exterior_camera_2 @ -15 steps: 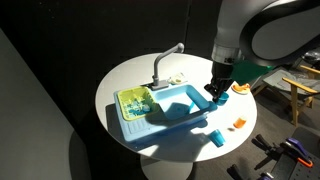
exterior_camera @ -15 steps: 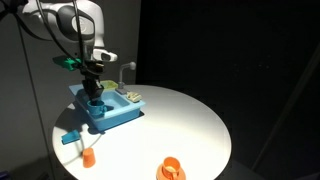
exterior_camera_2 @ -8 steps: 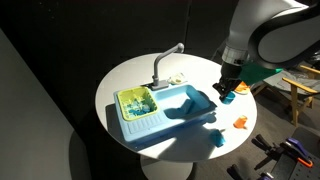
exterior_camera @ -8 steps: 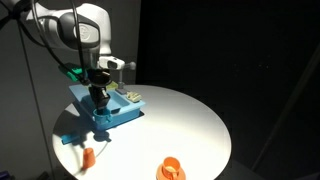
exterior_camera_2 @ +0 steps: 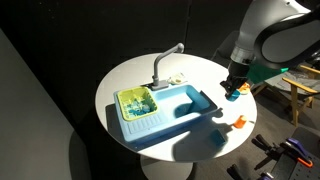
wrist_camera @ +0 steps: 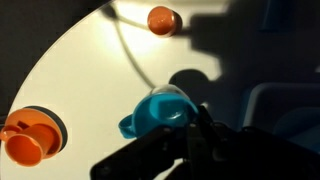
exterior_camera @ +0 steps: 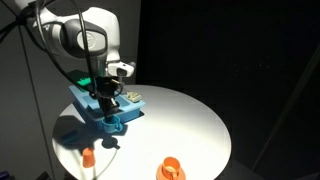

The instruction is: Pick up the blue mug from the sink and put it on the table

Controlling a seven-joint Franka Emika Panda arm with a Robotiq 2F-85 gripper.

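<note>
The blue mug [wrist_camera: 158,110] hangs in my gripper [wrist_camera: 196,128], which is shut on its rim. The handle points away from the fingers. In an exterior view the gripper [exterior_camera_2: 232,86] holds the mug [exterior_camera_2: 230,95] just above the white table [exterior_camera_2: 130,75], past the end of the light-blue sink [exterior_camera_2: 170,105]. In the other exterior view the gripper [exterior_camera: 107,96] is over the table, past the sink's end, and the mug is hard to make out. The sink's edge shows dimly in the wrist view [wrist_camera: 285,110].
A small orange cup [exterior_camera_2: 239,122] [exterior_camera: 88,157] [wrist_camera: 162,19] stands on the table near the mug. An orange round object [exterior_camera: 170,170] [wrist_camera: 28,138] sits near the table edge. A white faucet [exterior_camera_2: 165,62] and a green item [exterior_camera_2: 135,100] are at the sink.
My gripper has carried the blue mug slightly down and sideways past the sink's end, to above the table near the orange cup.
</note>
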